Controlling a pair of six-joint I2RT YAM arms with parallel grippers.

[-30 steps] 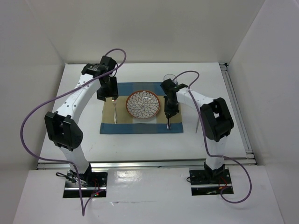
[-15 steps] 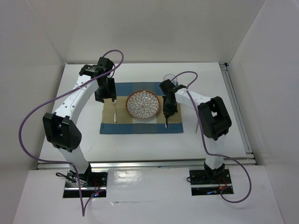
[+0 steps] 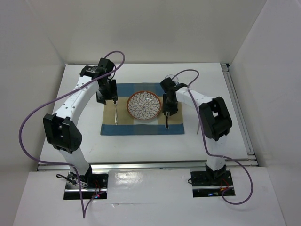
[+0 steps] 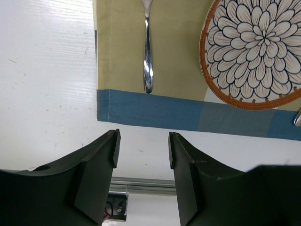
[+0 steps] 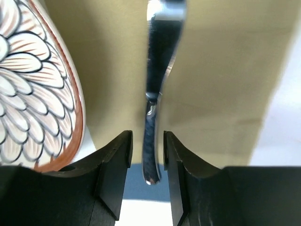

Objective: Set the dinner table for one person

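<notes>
On the white dinner table (image 3: 80,136) lies a blue-and-tan checked placemat (image 3: 141,128). A patterned plate (image 3: 144,105) with an orange rim sits at its middle. A silver fork (image 3: 115,114) lies left of the plate and a silver knife (image 3: 166,121) lies right of it. My left gripper (image 3: 106,92) hovers open and empty over the mat's back left, with the fork handle (image 4: 147,56) ahead of it. My right gripper (image 5: 147,141) is low over the mat. Its jaws straddle the knife handle (image 5: 153,117) with a thin gap on each side.
A clear glass (image 3: 170,78) stands behind the right arm at the mat's back right corner, partly hidden. A metal rail (image 3: 141,165) runs along the table's near edge and another (image 3: 237,110) along its right edge. White walls enclose the table.
My right gripper and the knife have shifted slightly left, toward the plate. My left gripper has barely moved.
</notes>
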